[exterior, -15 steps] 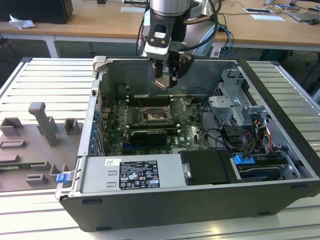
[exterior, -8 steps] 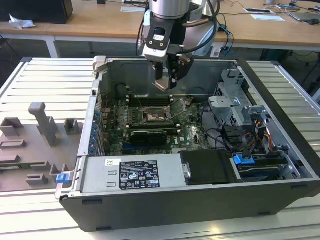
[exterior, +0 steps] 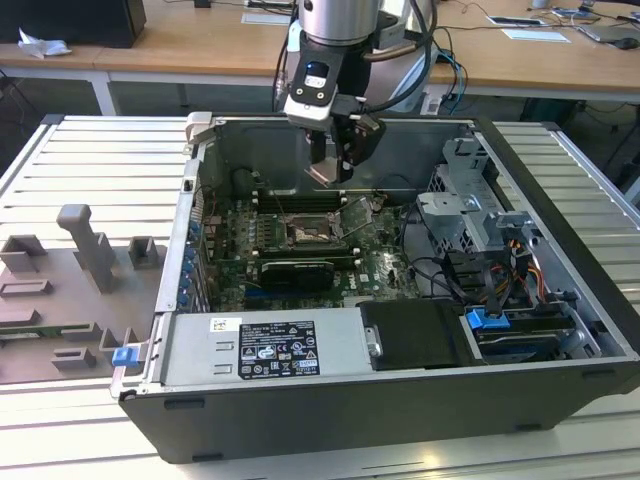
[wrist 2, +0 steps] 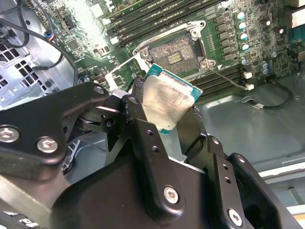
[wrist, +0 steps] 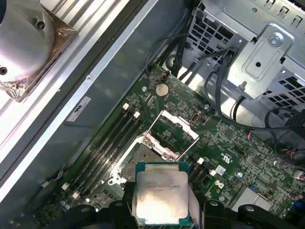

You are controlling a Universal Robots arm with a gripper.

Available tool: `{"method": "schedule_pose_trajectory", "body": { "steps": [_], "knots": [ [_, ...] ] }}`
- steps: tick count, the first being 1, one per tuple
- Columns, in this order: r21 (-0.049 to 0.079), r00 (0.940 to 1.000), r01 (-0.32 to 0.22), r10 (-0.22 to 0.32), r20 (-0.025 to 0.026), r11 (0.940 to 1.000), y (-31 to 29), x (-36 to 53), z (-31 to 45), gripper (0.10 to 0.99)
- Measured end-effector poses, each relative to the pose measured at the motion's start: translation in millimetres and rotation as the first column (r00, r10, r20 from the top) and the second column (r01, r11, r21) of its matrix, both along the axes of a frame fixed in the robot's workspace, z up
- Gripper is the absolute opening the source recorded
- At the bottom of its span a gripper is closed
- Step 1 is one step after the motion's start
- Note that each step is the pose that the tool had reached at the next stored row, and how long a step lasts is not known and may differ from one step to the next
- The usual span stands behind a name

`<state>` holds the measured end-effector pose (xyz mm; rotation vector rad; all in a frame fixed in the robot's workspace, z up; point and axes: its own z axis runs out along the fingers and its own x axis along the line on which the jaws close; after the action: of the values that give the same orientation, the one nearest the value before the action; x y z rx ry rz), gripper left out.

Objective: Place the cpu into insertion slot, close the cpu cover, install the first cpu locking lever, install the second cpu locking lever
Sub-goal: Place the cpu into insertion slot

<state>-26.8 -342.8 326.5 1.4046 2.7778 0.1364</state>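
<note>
Inside the case [exterior: 330, 425], gripper [exterior: 335, 165]: fingers pinched in on the cpu [wrist 2: 167, 102], clamping two opposite edges;
cpu spot: up in the air over the green motherboard [wrist: 224, 143], close to the insertion slot [wrist: 140, 160] but not touching it; pale top faces both wrist views;
insertion slot: uncovered, contact field showing;
cpu cover [wrist: 174, 131]: tipped up, standing open right beside the slot

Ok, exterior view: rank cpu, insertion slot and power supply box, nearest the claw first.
1. cpu, held in the claw.
2. insertion slot, just below the claw.
3. power supply box, along the case near wall.
</note>
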Motion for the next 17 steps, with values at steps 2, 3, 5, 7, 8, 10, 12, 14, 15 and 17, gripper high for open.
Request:
{"method": "schedule_pose_trajectory", "body": {
  "steps": [2, 3, 5, 7, 8, 10, 12, 14, 15, 17],
  "knots": [
    [0.000, 1.0000, 0.005, -0.005, 0.0001, 1.0000, 0.0, 0.0, -1.3, 0.525],
    [0.000, 0.9999, 0.012, -0.012, 0.0000, 0.9999, 0.2, -0.3, -2.7, 0.525],
    [0.000, 0.9997, 0.025, -0.025, 0.0000, 0.9997, 0.4, -0.3, -5.1, 0.525],
    [0.000, 0.9989, 0.046, -0.046, 0.0000, 0.9989, 0.4, -0.3, -7.5, 0.525],
    [0.000, 0.9982, 0.060, -0.060, 0.0000, 0.9982, 0.4, -0.3, -8.8, 0.525],
    [0.000, 0.9942, 0.107, -0.107, 0.0000, 0.9942, 0.4, -0.3, -12.8, 0.525],
    [0.000, 0.9867, 0.163, -0.163, -0.0003, 0.9867, 0.4, -0.3, -17.4, 0.525],
    [0.000, 0.9808, 0.195, -0.195, -0.0038, 0.9808, 0.4, -0.3, -20.8, 0.525],
    [-0.001, 0.9783, 0.207, -0.207, -0.0058, 0.9784, 0.4, -0.3, -22.2, 0.525],
    [-0.005, 0.9725, 0.233, -0.233, -0.0063, 0.9726, 0.4, -0.3, -24.3, 0.525]
  ]
}}
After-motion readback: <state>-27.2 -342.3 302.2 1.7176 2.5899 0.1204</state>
